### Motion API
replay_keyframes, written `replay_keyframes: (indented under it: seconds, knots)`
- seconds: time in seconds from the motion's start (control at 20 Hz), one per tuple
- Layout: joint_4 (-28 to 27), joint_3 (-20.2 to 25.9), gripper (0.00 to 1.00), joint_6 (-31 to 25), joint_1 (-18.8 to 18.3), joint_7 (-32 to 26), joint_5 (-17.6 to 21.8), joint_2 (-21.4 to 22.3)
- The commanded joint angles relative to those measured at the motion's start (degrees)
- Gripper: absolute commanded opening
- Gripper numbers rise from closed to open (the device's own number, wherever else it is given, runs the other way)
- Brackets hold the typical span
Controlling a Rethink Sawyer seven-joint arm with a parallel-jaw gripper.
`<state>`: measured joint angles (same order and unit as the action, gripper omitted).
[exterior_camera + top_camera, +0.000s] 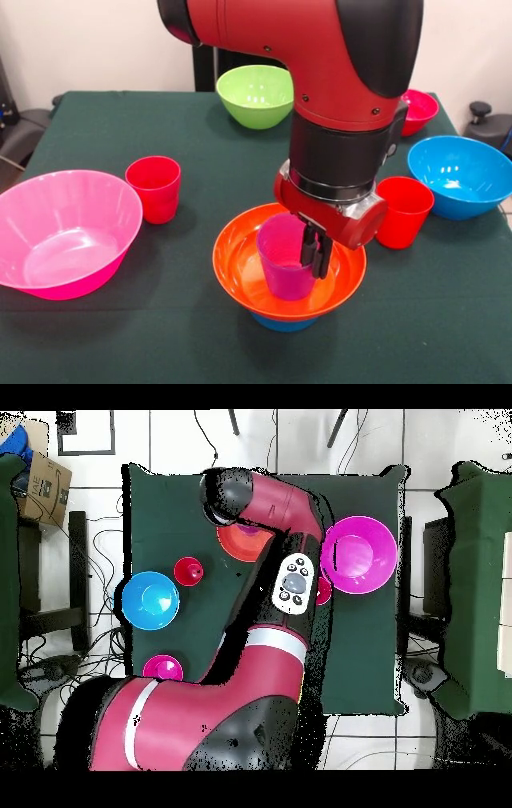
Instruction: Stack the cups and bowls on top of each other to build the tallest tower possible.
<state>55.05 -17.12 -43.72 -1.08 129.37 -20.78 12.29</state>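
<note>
Gripper (316,250) lowered into the orange bowl (240,268), black fingers (309,246) straddling the right-hand rim of the purple cup (280,256), apparently pinched on that rim, one finger inside and one outside. Purple cup upright, seated in the middle of the orange bowl. Orange bowl resting on a small blue bowl (284,324), only a sliver of which shows beneath it. This tower standing near the front edge of the table (120,336), roughly at centre. In the overhead view, gripper hidden under the arm; only part of the orange bowl (238,542) visible beside the arm.

Outward from the tower: red cup (404,210) upright just to its right, partly behind the wrist housing. Large blue bowl (460,176) beyond it toward the right edge. Small red-magenta bowl (420,110) near the far right corner, partly covered by the arm. Lime green bowl (256,96) at the far edge, near centre. Second red cup (154,188) upright left of centre, just beside the large pink bowl (64,232), which sits at the left edge. All bowls mouth-up.

Overhead view confirms the large pink bowl (358,554), large blue bowl (151,599), one red cup (188,570) and the red-magenta bowl (162,669); lime green bowl covered by the arm there.
</note>
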Motion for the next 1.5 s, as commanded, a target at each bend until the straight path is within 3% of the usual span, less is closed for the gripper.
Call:
replay_keyframes:
  seconds: [0.05, 1.0, 1.05, 1.5]
  knots:
    - [4.02, 3.01, 0.00, 4.25, 1.19, 11.83, 0.39, -5.12]
    - [4.24, 1.06, 0.00, 1.43, 1.83, 9.27, 1.65, -5.01]
    - [3.98, 0.99, 1.00, 0.92, 1.80, 8.40, 1.95, -5.10]
    - [3.63, -0.43, 1.00, 1.40, 2.48, 8.57, 1.68, -5.11]
